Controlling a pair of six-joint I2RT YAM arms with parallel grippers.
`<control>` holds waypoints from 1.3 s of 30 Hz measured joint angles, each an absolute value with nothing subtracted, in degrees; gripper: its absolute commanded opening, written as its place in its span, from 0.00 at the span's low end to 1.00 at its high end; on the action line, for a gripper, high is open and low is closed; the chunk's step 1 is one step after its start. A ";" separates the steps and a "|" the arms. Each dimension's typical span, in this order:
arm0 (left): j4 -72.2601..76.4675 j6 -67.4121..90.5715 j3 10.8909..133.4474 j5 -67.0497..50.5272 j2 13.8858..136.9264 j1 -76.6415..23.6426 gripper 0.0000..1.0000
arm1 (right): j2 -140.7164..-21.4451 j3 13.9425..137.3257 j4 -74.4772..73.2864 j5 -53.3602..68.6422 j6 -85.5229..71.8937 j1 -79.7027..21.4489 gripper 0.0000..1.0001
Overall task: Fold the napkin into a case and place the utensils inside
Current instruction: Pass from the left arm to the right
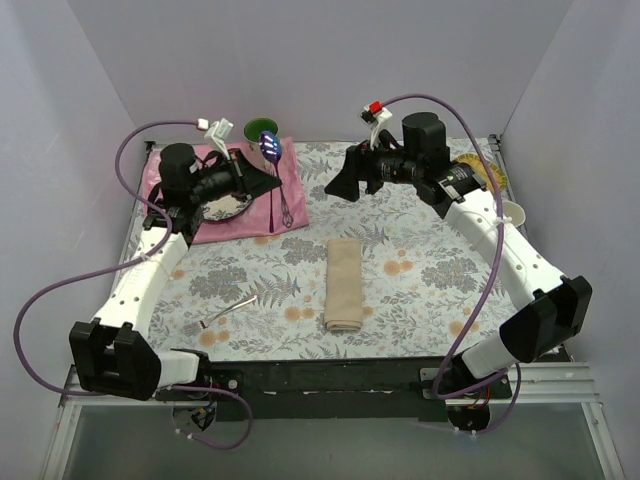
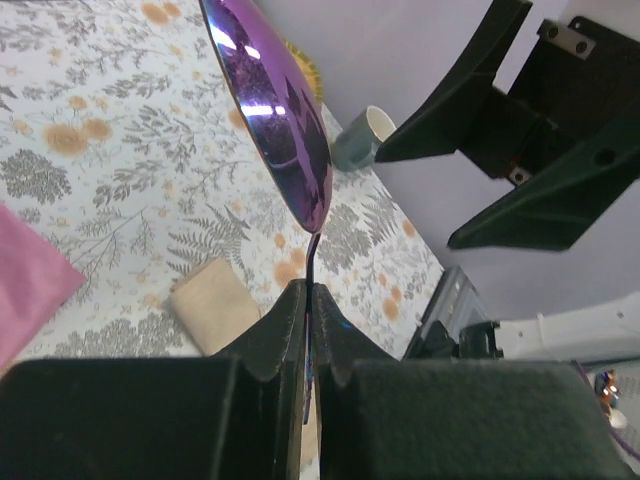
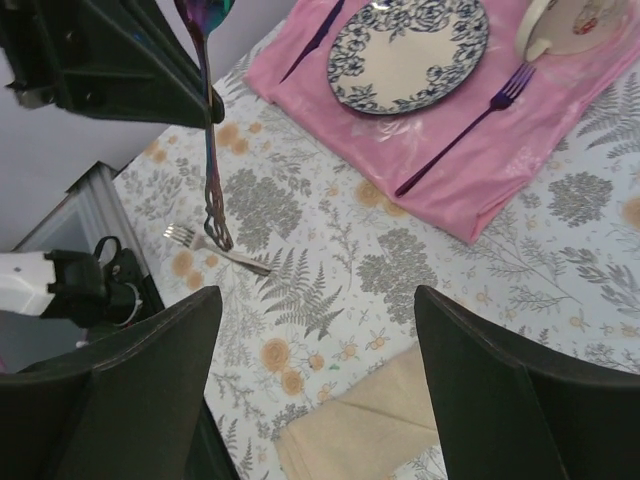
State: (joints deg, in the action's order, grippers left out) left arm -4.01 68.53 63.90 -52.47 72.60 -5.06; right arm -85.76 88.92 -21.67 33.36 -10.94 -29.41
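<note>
Near the pink mat (image 1: 258, 226), left tool (image 2: 310, 300) pinches the spoon (image 2: 275, 110) — right tool (image 3: 318, 300) gapes, facing it.

Folded beige case (image 1: 343, 285) lies flat; pale fork (image 1: 230, 310) lies well left of it; purple spoon (image 1: 268, 147) hangs bowl-up, seemingly in mid-air.

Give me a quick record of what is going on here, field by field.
left end effector: shut on the spoon, held in the air, handle hanging down
right end effector: open, holding nothing
case: folded beige oblong, flat on the table, neither utensil in it yet
fork: lying on the table, left of the case
</note>
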 measured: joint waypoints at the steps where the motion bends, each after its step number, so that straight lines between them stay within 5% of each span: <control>1: -4.21 68.36 65.17 -49.32 72.90 -7.18 0.00 | -85.76 88.99 -21.47 32.03 -11.00 -29.76 0.79; 8: -4.23 67.90 66.24 -32.95 73.56 -19.62 0.00 | -86.04 88.40 -17.04 24.49 -13.56 -33.34 0.66; 17: -4.27 73.08 66.26 -27.75 74.08 -20.34 0.00 | -83.74 82.15 -12.19 24.27 -12.86 -35.92 0.73; 30: -4.32 79.22 69.41 -27.79 77.41 -22.00 0.00 | -83.74 79.72 -10.26 16.84 -6.59 -40.86 0.66; 33: -4.40 78.83 69.49 -26.94 77.41 -23.66 0.00 | -85.32 80.42 -10.07 15.27 -5.91 -41.34 0.50; 37: -5.65 77.60 70.13 -24.84 77.41 -25.36 0.00 | -87.05 81.01 -10.07 13.21 -4.97 -42.06 0.02; 39: -6.94 76.84 70.67 -23.57 77.34 -25.74 0.00 | -87.68 81.58 -10.24 11.42 -4.78 -42.15 0.01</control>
